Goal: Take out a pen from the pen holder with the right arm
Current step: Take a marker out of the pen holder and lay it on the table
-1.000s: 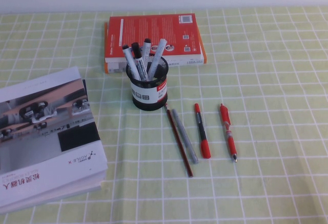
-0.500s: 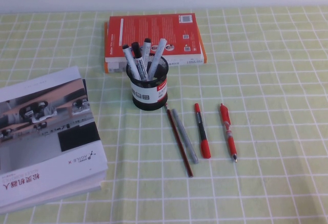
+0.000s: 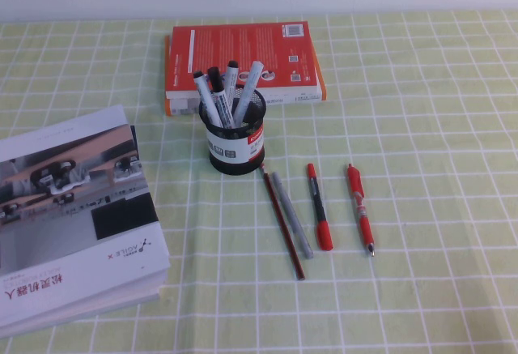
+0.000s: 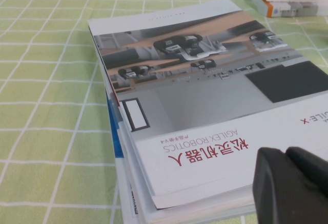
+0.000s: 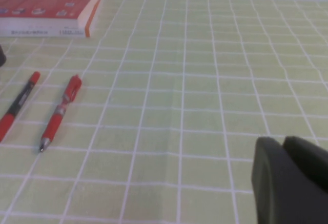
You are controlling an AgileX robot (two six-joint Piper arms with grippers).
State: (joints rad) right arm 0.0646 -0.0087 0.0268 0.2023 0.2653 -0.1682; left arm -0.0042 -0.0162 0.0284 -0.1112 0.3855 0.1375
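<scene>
The right gripper (image 5: 283, 143), closed on nothing, hangs low over the cloth (image 5: 205, 80) well right of the pen holder (image 3: 233, 131), on its robot side; the holder lies ahead and to the left. Four markers (image 3: 250, 80) stand in the holder, near upright, caps up, fanned apart, so a grasp from above suits. The left gripper (image 4: 285, 155), seemingly closed too, hovers short of the booklet stack (image 4: 205, 106) left of the holder. Loose pens (image 3: 320, 208) lie just in front of the holder

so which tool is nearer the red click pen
Right. The right tool hovers over bare cloth right of the red click pen; the left tool is short of the booklet.
</scene>
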